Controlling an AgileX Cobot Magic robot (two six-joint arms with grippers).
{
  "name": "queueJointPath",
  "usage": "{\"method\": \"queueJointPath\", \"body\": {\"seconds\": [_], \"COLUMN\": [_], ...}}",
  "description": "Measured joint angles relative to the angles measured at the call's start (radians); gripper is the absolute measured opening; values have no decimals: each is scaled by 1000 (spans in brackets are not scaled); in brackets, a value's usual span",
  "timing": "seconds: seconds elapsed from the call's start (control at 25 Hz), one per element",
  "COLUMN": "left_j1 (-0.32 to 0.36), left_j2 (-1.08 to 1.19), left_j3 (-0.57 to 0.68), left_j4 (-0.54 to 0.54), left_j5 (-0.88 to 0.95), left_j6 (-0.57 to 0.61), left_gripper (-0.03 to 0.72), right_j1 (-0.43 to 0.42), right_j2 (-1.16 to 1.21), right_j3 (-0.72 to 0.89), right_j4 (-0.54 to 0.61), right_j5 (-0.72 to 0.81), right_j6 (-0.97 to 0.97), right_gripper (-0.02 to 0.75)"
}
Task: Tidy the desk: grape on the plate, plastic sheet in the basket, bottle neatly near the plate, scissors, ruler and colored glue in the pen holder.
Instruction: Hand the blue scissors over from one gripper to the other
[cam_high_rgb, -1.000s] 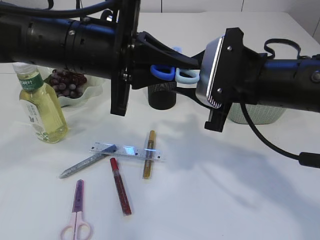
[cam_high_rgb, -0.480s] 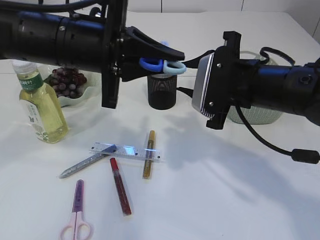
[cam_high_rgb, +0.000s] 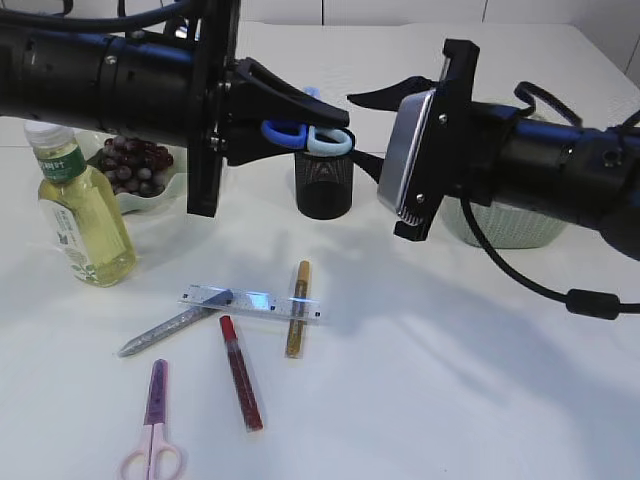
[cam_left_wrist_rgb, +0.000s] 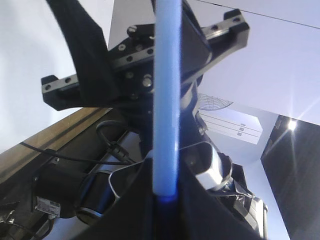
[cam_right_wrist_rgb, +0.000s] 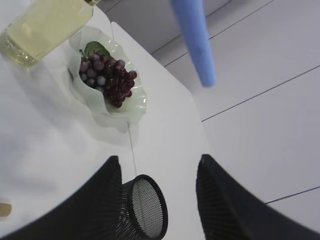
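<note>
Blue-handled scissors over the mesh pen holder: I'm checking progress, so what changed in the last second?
The left gripper, shut on the blue-handled scissors, drew back leftward. The right gripper, open and empty, rose. The black mesh pen holder, clear ruler, glue sticks, pink scissors and yellow-green bottle stayed put.

A white table (cam_high_rgb: 480, 400) under everything, white panelled wall (cam_right_wrist_rgb: 260, 65) behind
</note>
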Motion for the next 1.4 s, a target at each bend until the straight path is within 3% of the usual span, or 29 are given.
{"method": "queueJointPath", "body": {"seconds": [0.36,0.72,1.4], "left_j1": [16,16,13], "left_j2": [0,0,36], "left_j3": [0,0,0], "left_j4": [2,2,2], "left_j5": [0,0,2], "left_j6": [0,0,0], "left_gripper": [44,44,44], "right_j1": [0,0,0], "right_j2": [2,2,2], "right_j3": [0,0,0], "right_j4": [81,43,-54], "right_j5": [-55,-141,-169], "right_j6": [-231,-244,-246], "right_gripper": [388,388,388]}}
